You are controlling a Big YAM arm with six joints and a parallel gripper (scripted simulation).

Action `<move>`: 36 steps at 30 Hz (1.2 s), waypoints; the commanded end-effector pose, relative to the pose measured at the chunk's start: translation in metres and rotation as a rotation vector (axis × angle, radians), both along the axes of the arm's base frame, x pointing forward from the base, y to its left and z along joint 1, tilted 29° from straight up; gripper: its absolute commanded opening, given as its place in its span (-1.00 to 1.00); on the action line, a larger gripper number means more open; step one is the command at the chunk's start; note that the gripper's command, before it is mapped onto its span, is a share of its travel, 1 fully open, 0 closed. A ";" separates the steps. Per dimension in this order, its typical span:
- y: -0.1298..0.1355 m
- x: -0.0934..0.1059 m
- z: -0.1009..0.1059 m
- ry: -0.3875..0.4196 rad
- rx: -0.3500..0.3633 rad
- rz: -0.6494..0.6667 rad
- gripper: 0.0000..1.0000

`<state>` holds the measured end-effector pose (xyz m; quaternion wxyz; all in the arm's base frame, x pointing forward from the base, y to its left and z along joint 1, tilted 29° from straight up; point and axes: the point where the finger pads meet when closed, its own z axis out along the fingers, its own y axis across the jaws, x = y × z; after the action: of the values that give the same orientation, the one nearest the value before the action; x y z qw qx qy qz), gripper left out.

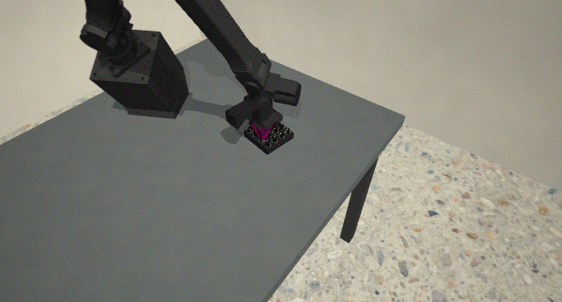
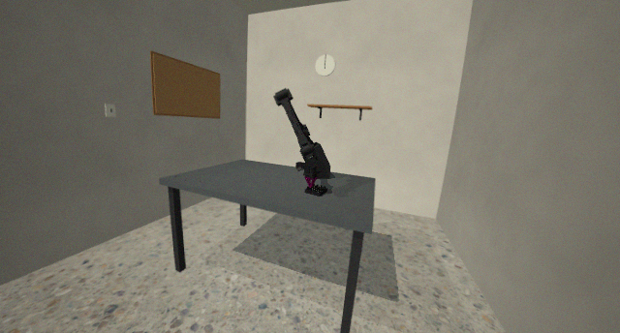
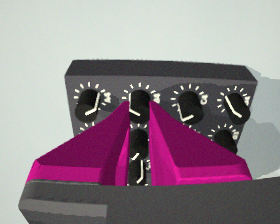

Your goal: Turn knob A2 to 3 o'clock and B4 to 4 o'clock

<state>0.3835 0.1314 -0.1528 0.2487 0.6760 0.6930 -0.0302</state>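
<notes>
The small black knob box (image 1: 276, 143) (image 2: 318, 192) (image 3: 157, 70) stands on the grey table (image 1: 132, 205) near its right edge. In the wrist view its far row is knobs A4 to D4, with the rings' gaps toward the right. My gripper (image 1: 262, 133) (image 2: 310, 182) (image 3: 139, 111), with magenta fingers, points down onto the box and is shut on knob B4 (image 3: 139, 96), the second from the left in that row. The fingers hide only the sides of B4. Knobs A4 (image 3: 90, 102), C4 (image 3: 185, 104) and D4 (image 3: 236, 104) show beside it. Knob D3 (image 3: 225, 137) is partly hidden behind the right finger.
The arm's black base block (image 1: 140, 74) stands on the table behind and left of the box. The table's right edge (image 1: 386, 135) lies a short way past the box. A wall shelf (image 2: 339, 106) and a clock (image 2: 325, 65) are far behind.
</notes>
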 end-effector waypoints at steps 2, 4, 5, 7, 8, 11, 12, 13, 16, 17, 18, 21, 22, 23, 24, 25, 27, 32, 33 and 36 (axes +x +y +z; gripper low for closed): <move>0.011 0.019 0.013 -0.057 0.030 -0.015 -0.85; 0.011 0.019 0.013 -0.057 0.030 -0.015 -0.85; 0.011 0.019 0.013 -0.057 0.030 -0.015 -0.85; 0.011 0.019 0.013 -0.057 0.030 -0.015 -0.85; 0.011 0.019 0.013 -0.057 0.030 -0.015 -0.85; 0.011 0.019 0.013 -0.057 0.030 -0.015 -0.64; 0.011 0.019 0.013 -0.056 0.030 -0.015 -0.64; 0.011 0.019 0.013 -0.056 0.030 -0.015 -0.64; 0.011 0.019 0.013 -0.056 0.030 -0.015 -0.64; 0.011 0.019 0.013 -0.056 0.030 -0.015 -0.64; 0.011 0.019 0.013 -0.056 0.030 -0.015 -0.64; 0.011 0.019 0.013 -0.056 0.030 -0.015 -0.64; 0.011 0.019 0.013 -0.056 0.030 -0.015 -0.64; 0.011 0.019 0.013 -0.056 0.030 -0.015 -0.64; 0.011 0.019 0.013 -0.056 0.030 -0.015 -0.64; 0.011 0.019 0.013 -0.056 0.030 -0.015 -0.64; 0.011 0.019 0.013 -0.056 0.030 -0.015 -0.64; 0.012 0.019 0.014 -0.057 0.030 -0.014 -0.64; 0.014 0.019 0.016 -0.057 0.030 -0.011 -0.64; 0.020 0.013 0.019 -0.047 0.024 0.005 -0.64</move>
<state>0.3836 0.1315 -0.1521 0.2489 0.6780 0.6910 -0.0293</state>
